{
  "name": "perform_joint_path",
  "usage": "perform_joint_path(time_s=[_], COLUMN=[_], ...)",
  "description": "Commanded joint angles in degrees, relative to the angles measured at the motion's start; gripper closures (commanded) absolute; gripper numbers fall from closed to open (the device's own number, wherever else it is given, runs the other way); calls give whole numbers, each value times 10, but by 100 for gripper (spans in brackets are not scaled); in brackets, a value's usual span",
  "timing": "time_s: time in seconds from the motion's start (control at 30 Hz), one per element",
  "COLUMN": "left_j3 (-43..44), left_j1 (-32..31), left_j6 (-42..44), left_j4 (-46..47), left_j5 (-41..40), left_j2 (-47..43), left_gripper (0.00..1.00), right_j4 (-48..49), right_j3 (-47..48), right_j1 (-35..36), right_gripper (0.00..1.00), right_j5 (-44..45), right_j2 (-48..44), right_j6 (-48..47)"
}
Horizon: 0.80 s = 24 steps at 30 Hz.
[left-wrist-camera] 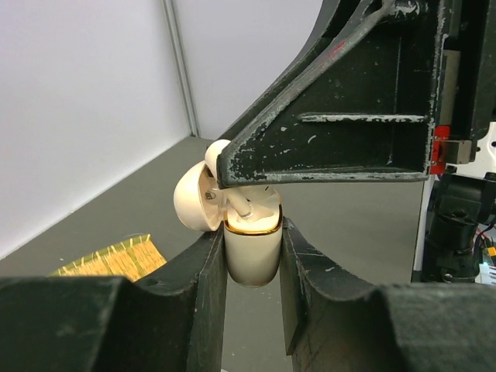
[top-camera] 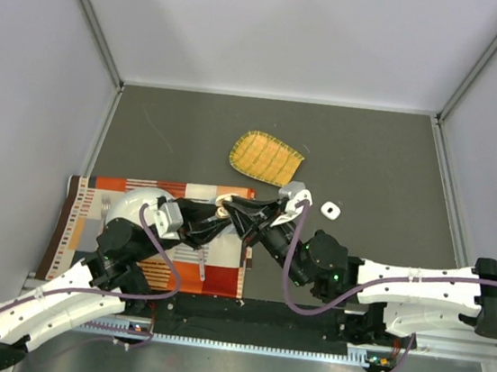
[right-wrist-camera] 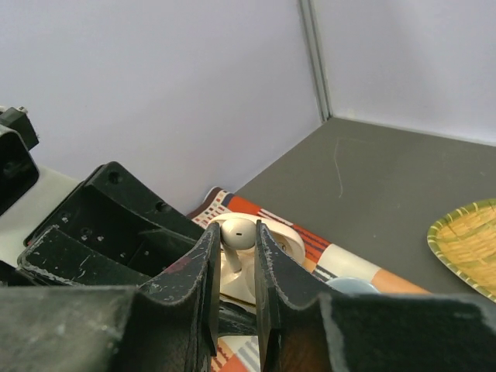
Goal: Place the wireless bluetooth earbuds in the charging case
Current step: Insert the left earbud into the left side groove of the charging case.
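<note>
Left gripper (left-wrist-camera: 252, 248) pinches the cream gold-rimmed charging case (left-wrist-camera: 252, 252); right gripper (right-wrist-camera: 234, 256) pinches a white stemmed earbud (right-wrist-camera: 235, 235) directly above.

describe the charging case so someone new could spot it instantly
Find the orange checked cloth at the table's near left, where the two grippers meet. The charging case sits upright, clamped in the left gripper. It is cream, gold-rimmed, lid flipped open, unlike the flat white piece lying alone.
</note>
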Motion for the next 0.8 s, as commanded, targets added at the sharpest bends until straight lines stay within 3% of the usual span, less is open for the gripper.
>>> perform_joint_path(time_s=[0.0,0.3,0.57,0.77], left_j3=[31,8,-3,-3], left_j1=[-4,-4,-5,-5], left_j6=[0,-28,-45,-45], left_j4=[65,104,132,133], left_j5=[24,-2,-10,-10], left_j2=[-14,-19,-9,-6], left_gripper=[100,100,100,100], right_j4=[-46,51,195,227], right_j3=[5,-35,-71,-78], right_j1=[-4,-4,-4,-3], right_gripper=[100,100,100,100], right_j5=[42,18,-31,-49], right_j2=[-13,-25,-8,0], right_j6=[10,6,22,25])
